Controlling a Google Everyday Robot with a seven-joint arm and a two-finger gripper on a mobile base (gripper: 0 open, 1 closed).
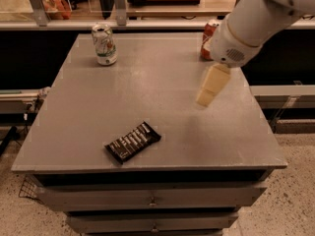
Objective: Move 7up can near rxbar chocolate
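The 7up can (pixel 104 44), pale with green markings and a silver top, stands upright near the far left corner of the grey table (pixel 147 82). The rxbar chocolate (pixel 133 141), a flat black wrapper with white lettering, lies at an angle near the table's front edge, left of centre. My gripper (pixel 206 95) hangs on the white arm (pixel 256 23) above the right half of the table. It is well to the right of the can and up and to the right of the bar, touching neither.
A red cola can (pixel 208 31) stands at the far right of the table, partly hidden behind the arm. A counter with metal posts (pixel 119 4) runs behind the table. Drawers (pixel 152 198) sit below the tabletop.
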